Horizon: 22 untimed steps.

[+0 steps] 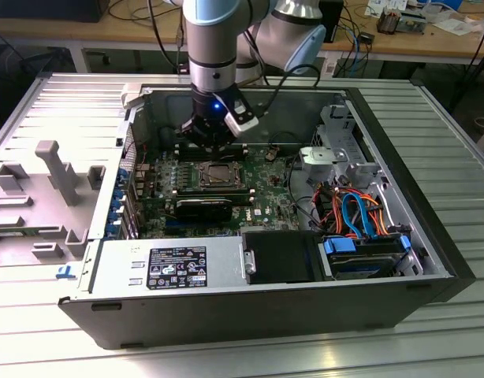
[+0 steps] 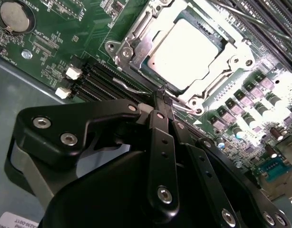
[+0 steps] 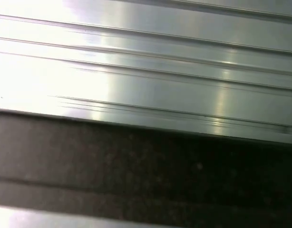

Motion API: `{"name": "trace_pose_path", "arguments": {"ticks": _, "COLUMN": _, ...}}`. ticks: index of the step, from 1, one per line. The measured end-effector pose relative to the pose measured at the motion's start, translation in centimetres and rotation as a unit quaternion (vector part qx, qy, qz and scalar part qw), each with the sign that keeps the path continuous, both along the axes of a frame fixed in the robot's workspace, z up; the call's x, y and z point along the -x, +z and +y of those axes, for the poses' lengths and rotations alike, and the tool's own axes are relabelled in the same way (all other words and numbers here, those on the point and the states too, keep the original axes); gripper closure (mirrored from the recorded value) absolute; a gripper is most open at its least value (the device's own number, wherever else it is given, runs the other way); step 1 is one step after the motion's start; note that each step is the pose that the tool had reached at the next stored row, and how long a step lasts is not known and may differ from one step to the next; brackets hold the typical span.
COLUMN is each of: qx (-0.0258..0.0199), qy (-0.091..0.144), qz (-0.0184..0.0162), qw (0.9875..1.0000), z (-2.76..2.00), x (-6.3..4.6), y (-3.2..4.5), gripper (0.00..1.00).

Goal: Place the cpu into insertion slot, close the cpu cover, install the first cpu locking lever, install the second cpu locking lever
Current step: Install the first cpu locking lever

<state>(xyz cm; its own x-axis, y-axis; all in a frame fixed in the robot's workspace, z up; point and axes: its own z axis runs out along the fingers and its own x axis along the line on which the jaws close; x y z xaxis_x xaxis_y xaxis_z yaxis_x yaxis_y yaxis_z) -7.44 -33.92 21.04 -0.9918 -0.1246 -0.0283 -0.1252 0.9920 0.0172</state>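
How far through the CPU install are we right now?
Done: the silver-grey square cpu sits in the insertion slot, with the silver metal frame cpu cover lying closed around it. In hand: the black gripper is shut at a thin wire locking lever beside the socket edge. Whether either lever is latched yet, I cannot tell.
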Motion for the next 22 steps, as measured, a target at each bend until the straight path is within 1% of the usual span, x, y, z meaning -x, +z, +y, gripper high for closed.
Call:
{"name": "trace_pose_path", "arguments": {"ticks": 9, "qx": 0.0001, "qy": 0.0, "qz": 0.0001, "qw": 1.0, "z": 0.0, "x": -1.1, "y": -0.12, "gripper": 0.89}}
{"name": "trace_pose_path", "arguments": {"ticks": 11, "qx": 0.0002, "qy": 0.0, "qz": 0.0, "qw": 1.0, "z": 0.0, "x": -1.4, "y": -0.25, "gripper": 0.89}}
{"name": "trace_pose_path", "arguments": {"ticks": 19, "qx": 0.0003, "qy": 0.0, "qz": 0.0002, "qw": 1.0, "z": -0.01, "x": -1.7, "y": -0.64, "gripper": 0.89}}
{"name": "trace_pose_path", "arguments": {"ticks": 22, "qx": 0.0003, "qy": 0.0, "qz": -0.0001, "qw": 1.0, "z": -0.14, "x": -1.8, "y": -0.66, "gripper": 0.89}}
